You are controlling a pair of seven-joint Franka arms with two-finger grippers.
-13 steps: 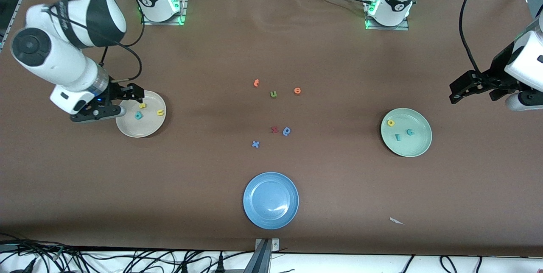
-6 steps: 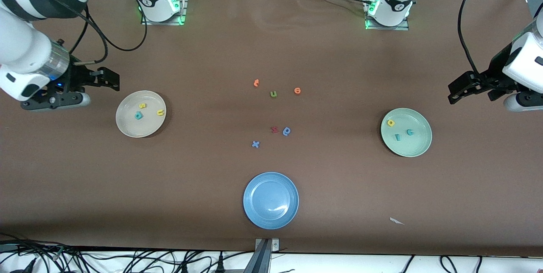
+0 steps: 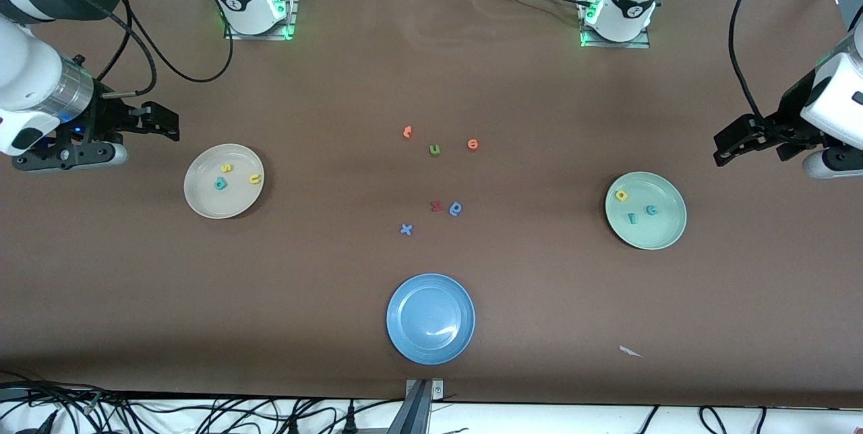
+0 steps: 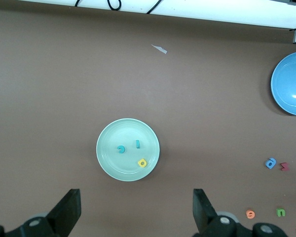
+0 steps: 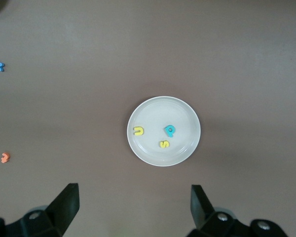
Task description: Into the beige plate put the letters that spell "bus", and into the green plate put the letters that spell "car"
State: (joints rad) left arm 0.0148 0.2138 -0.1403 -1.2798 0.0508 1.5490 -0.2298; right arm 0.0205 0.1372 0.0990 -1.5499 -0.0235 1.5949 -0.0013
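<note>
The beige plate (image 3: 202,201) lies toward the right arm's end of the table. It holds a yellow "s" (image 3: 226,168), a yellow "u" (image 3: 254,178) and a teal "b" (image 3: 220,183). My right gripper (image 3: 160,122) hangs open and empty over bare table beside that plate. The green plate (image 3: 664,232) lies toward the left arm's end with a yellow "a" (image 3: 621,195), a teal "r" (image 3: 632,218) and a teal "c" (image 3: 651,209) in it. Open and empty too, my left gripper (image 3: 731,141) is over bare table beside the green plate (image 4: 113,163).
A blue plate (image 3: 430,318) sits near the front edge at mid table. Loose letters lie in the middle: two orange ones (image 3: 407,131), a green "u" (image 3: 435,149), a red one (image 3: 436,205), a dark blue one (image 3: 456,208) and a blue "x" (image 3: 406,229). A white scrap (image 3: 630,352) lies near the front edge.
My right gripper has risen almost straight up. The left arm has barely moved. The letters stay put.
</note>
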